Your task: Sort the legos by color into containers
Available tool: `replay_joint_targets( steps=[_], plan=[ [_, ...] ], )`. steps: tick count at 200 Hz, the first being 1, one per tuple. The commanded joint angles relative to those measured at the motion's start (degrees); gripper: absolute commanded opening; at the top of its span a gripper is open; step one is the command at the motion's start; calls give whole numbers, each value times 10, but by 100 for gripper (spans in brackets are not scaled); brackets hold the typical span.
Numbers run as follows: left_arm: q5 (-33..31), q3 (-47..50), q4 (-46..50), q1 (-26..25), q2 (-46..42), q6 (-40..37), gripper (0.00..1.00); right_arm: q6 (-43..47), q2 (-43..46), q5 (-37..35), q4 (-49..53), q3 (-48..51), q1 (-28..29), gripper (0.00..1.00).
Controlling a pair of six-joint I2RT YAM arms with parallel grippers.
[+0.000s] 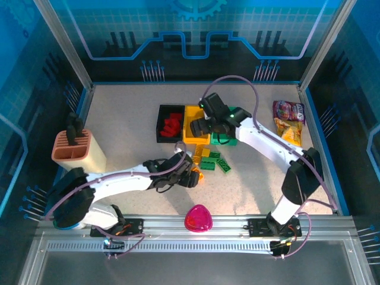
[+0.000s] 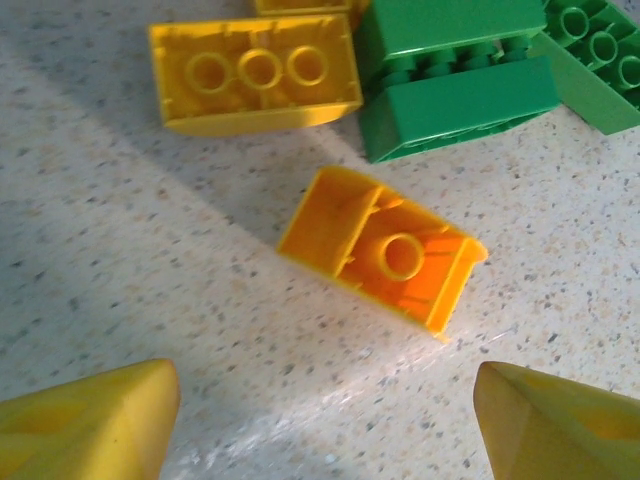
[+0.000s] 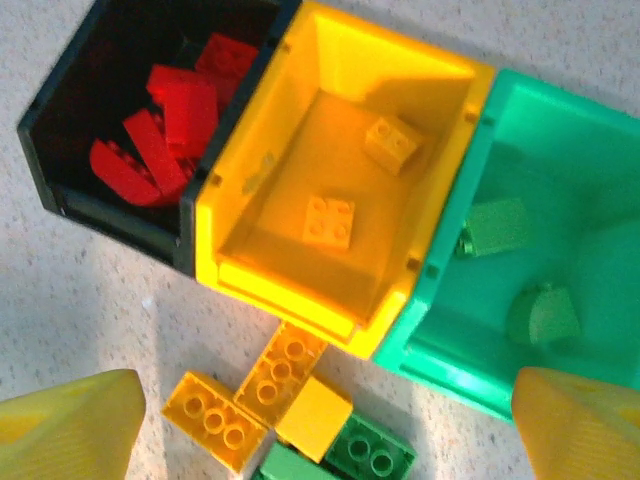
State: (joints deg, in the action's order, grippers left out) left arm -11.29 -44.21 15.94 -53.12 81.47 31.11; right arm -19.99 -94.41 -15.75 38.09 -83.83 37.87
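Left wrist view: an orange lego (image 2: 380, 250) lies alone on the speckled bench (image 2: 130, 260), hollow underside up, just ahead of the left gripper (image 2: 325, 430). The gripper's yellow fingers (image 2: 90, 425) stand wide apart; it is released, holds nothing and touches nothing. Beyond the orange piece lie a yellow brick (image 2: 255, 75), also underside up, and green bricks (image 2: 455, 85) touching one another. Right wrist view: the right gripper (image 3: 325, 440) is likewise spread wide and empty, looking down at a slant on three bins set wall to wall. The black bin (image 3: 120, 225) holds a heap of red legos (image 3: 160, 130), the yellow bin (image 3: 280, 285) two yellow bricks (image 3: 330, 220), and the green bin (image 3: 440, 350) two green pieces (image 3: 497, 225). Loose yellow bricks (image 3: 215, 420) and a green brick (image 3: 370, 455) lie on the bench just in front of the yellow bin. Top external view: the left arm lies low and stretched from its base at the near left toward the centre, its gripper at the loose pile. The right arm rises from its base at the near right, bends at the elbow near the right wall and reaches back leftward, its gripper above the yellow bin. This view also records a tan slotted holder (image 1: 77, 151) at the left, snack packets (image 1: 288, 122) at the right and a pink rounded object (image 1: 198, 218) at the near edge, all well apart from the bins.
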Motion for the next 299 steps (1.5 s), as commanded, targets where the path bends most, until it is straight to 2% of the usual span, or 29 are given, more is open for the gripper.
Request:
replay_joint_targets(
  steps=[1, 45, 121, 132, 146, 160, 174, 190, 233, 274, 299],
  plan=[
    [18, -38, -2, -6, 34, -17, 79, -19, 40, 8, -31, 60, -11, 96],
    [17, -98, 33, -7, 104, 14, 79, -35, 105, 19, -61, 150, -31, 98],
    [-22, -209, 133, -7, 217, 47, 75, -38, 145, 48, -95, 220, -73, 98],
    [-27, -216, 142, -7, 223, 51, 68, -37, 153, 54, -98, 230, -81, 98],
    [-32, -225, 156, -6, 228, 53, 49, -37, 164, 59, -104, 241, -89, 98],
    [-37, -233, 173, -6, 227, 52, 35, -39, 174, 66, -109, 253, -97, 98],
    [-42, -237, 184, -6, 220, 48, 26, -41, 184, 68, -114, 267, -102, 98],
    [-51, -244, 199, -6, 207, 42, 20, -44, 193, 73, -120, 281, -107, 98],
    [-66, -284, 219, 15, 158, 15, 19, -52, 210, 82, -130, 315, -112, 98],
    [-60, -326, 194, 82, 129, -19, 19, -60, 245, 83, -131, 354, -114, 98],
    [-54, -363, 175, 116, 144, -40, 20, -64, 271, 84, -130, 381, -114, 98]
  ],
)
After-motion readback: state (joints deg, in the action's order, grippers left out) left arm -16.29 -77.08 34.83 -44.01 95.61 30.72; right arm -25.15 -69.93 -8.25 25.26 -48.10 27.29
